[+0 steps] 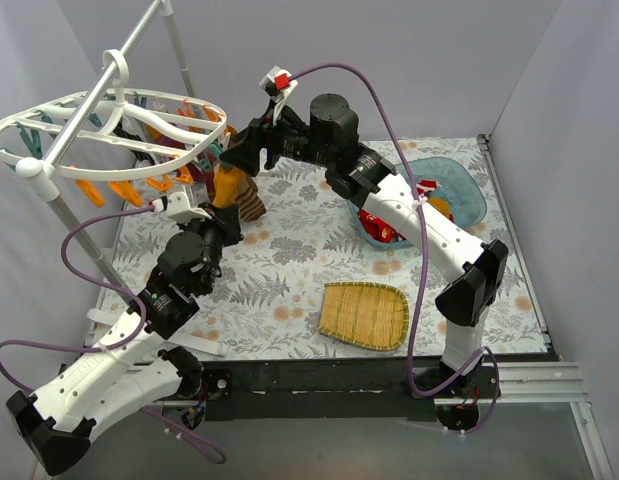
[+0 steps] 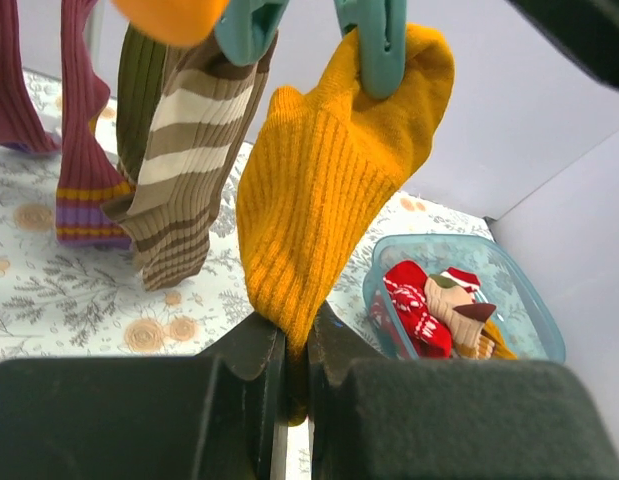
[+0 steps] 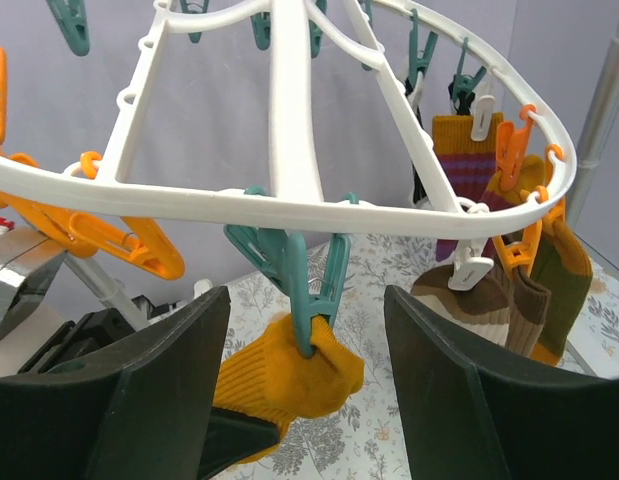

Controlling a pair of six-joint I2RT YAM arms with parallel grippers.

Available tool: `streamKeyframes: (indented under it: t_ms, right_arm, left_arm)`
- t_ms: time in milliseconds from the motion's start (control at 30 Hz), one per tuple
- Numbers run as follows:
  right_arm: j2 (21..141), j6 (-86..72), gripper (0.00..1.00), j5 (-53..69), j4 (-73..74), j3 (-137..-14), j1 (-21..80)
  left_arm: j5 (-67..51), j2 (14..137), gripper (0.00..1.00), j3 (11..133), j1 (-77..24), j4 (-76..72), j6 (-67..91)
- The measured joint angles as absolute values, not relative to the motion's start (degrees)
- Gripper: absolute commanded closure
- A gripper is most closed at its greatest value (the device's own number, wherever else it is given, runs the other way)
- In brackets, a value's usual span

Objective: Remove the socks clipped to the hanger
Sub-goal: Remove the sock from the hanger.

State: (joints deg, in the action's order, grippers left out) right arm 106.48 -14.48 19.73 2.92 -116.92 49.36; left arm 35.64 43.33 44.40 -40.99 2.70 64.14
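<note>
Left gripper [image 2: 294, 345], bottom centre of the left wrist view: clenched on the lower tip of the orange sock [image 2: 329, 190]. The hold is thin, with only the last bit of fabric between the jaws.

The sock hangs just above that, long axis near vertical and leaning a little. Its bottom end is at lower centre and its top end is bunched in the teal clip [image 2: 374, 45] at the upper right of that view. The ribs run along its length. Can't tell which end is the toe.

Right gripper [image 3: 307, 330]: released, jaws wide, one each side of that teal clip at lower centre of the right wrist view. Neither jaw touches it yet, as far as I can see.

My read on the step:
- Close the right jaws on the clip's upper tails, not on the sock. Squeezing the tails opens the clip.
- Only pull down with the left once the clip gapes, and pull straight along the sock's axis.
- If you tug early, the thin hold probably slips or the hanger [image 3: 289, 205] swings.
- Keep the right arm off the white rim above the clip.

Further back, the brown striped sock [image 2: 179, 160] and the maroon sock [image 2: 84, 130] hang clipped at the upper left. The blue bin [image 2: 534, 300] at far right holds freed socks, so the orange one likely goes there.
</note>
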Motion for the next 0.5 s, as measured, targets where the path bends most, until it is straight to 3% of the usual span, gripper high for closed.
streamKeyframes:
  t_ms: [500]
  right_arm:
    - [111.2,-16.2,0.30,32.5,0.8,-118.1,46.6]
  left_arm:
    - [33.8,41.7,1.00,44.4,-41.0,9.3,70.8]
